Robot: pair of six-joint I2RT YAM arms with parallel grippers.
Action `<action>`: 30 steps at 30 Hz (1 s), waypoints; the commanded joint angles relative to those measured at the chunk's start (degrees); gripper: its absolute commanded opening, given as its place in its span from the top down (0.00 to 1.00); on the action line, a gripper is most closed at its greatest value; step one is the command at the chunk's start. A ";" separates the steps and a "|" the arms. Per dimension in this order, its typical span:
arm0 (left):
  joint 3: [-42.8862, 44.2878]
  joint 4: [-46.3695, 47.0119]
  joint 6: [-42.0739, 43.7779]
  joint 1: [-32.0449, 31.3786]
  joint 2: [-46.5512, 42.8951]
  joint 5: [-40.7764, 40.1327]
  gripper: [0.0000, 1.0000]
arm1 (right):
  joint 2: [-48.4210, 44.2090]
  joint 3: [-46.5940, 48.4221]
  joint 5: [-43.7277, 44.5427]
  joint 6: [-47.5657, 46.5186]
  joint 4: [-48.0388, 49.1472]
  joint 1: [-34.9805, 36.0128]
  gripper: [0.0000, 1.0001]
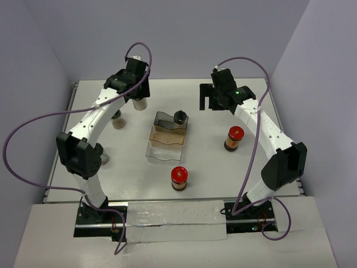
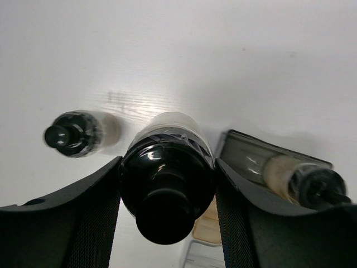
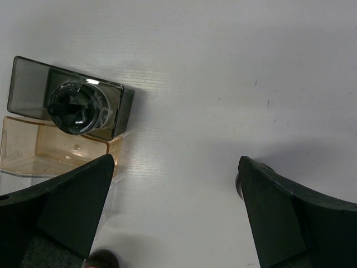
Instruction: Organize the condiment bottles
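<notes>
As viewed from the wrists:
Left gripper: clenched on black-capped clear jar.
Right gripper: released, spread wide.
Plastic tray: second black-capped jar in dark end compartment.

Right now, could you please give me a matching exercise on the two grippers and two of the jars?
Things:
1. left gripper
2. right gripper
3. nearest red-capped jar
4. rightmost black-capped jar

States or places:
a. in the smoky end compartment of the tray
b. open, holding nothing
c. standing on the table, on the near side of the tray
d. shut on a pale jar

Pairs: 1-d; 2-b; 3-c; 4-a
</notes>
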 commanded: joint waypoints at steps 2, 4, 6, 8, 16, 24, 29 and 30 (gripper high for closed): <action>4.04 4.39 -0.05 -2.97 0.85 6.62 0.90 | -3.57 -0.84 1.57 -0.06 1.40 -0.20 0.00; 4.68 5.44 -0.47 -3.53 1.81 8.76 0.90 | -4.08 -1.31 2.17 -0.06 1.36 -0.25 0.00; 5.02 6.13 -0.69 -4.15 2.68 9.94 0.90 | -4.38 -1.56 2.47 -0.06 1.28 -0.37 0.00; 5.33 6.48 -0.83 -4.74 3.44 10.26 0.90 | -4.61 -1.90 2.49 -0.06 1.34 -0.34 0.00; 5.27 7.48 -0.84 -6.53 5.87 9.32 0.90 | -4.52 -1.76 2.17 -0.06 1.54 -0.37 0.00; 4.63 8.81 -1.02 -7.28 7.43 10.34 0.90 | -4.42 -2.01 2.43 -0.06 1.28 -0.53 0.00; 2.62 10.35 -1.50 -7.80 7.96 10.04 0.90 | -4.46 -2.13 2.41 -0.06 1.30 -0.46 0.00; 1.95 10.97 -1.62 -7.92 8.15 9.91 0.90 | -4.52 -2.19 2.35 -0.06 1.35 -0.46 0.00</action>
